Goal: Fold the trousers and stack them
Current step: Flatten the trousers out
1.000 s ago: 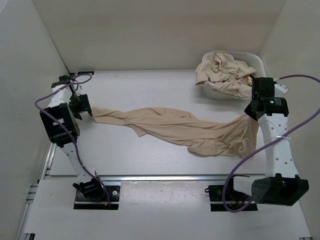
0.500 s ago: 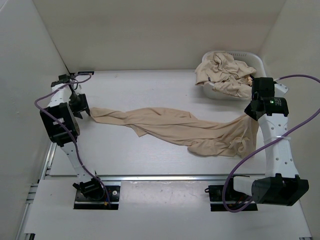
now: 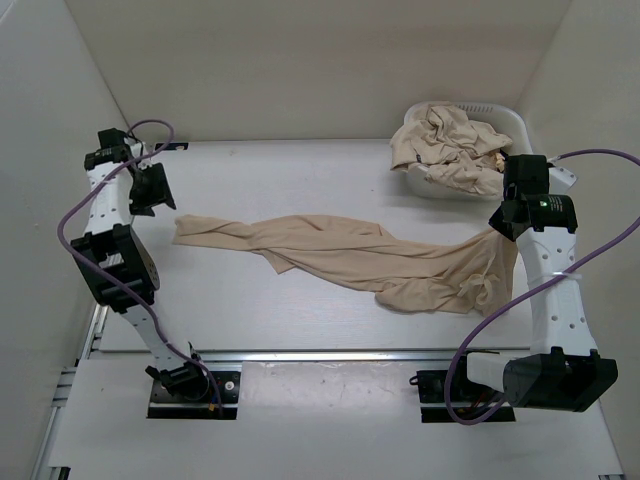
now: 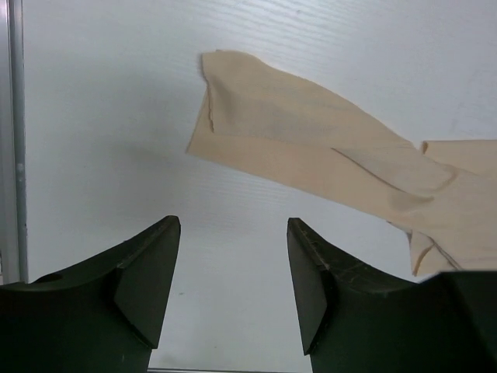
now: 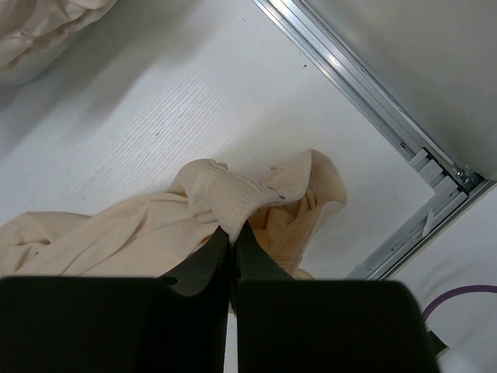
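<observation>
A pair of beige trousers (image 3: 350, 255) lies stretched across the white worktop (image 3: 300, 175), running from a flat leg end at the left to a bunched heap at the right. From above, the left gripper (image 3: 150, 188) sits just beyond that leg end, but whether it touches the cloth cannot be told there. The left wrist view settles it: the jaws stand wide apart over bare worktop, holding nothing, with the hemmed leg end (image 4: 233, 109) lying clear of them and a second fold of fabric crossing toward the right edge.

The right gripper (image 3: 512, 222) is masked by its own arm from above. Its wrist view shows the jaws pressed together on a gathered knot of the trousers (image 5: 225, 198), the rest of the fabric spilling down to the worktop, with an aluminium rail (image 5: 373, 101) beside it.

At the far right corner, a white laundry basket (image 3: 505, 118) holds more crumpled beige trousers (image 3: 445, 145).
</observation>
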Controlling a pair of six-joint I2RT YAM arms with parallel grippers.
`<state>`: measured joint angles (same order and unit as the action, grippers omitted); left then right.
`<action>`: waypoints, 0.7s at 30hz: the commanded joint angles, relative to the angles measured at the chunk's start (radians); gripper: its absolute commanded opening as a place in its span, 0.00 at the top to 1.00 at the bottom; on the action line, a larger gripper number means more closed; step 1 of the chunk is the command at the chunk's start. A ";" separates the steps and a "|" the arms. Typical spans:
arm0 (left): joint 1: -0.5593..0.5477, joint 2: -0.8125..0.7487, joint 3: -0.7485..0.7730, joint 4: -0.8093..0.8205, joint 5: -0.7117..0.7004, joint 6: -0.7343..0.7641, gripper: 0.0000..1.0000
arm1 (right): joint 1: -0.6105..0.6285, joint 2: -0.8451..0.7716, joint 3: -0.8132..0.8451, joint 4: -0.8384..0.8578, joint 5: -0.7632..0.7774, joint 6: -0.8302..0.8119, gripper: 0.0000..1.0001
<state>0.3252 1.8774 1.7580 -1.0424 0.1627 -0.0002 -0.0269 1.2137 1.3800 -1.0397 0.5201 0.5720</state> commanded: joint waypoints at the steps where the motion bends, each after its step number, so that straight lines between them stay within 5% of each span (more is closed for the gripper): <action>1: 0.005 0.035 -0.023 0.001 -0.055 0.000 0.31 | -0.005 0.000 0.008 0.030 0.014 0.000 1.00; 21: 0.005 0.353 -0.066 0.096 -0.147 0.000 0.40 | -0.015 -0.028 -0.029 0.040 0.014 0.000 1.00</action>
<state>0.3260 2.2162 1.7374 -0.9920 0.0292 -0.0006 -0.0383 1.2087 1.3533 -1.0267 0.5198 0.5716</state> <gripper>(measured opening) 0.606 0.011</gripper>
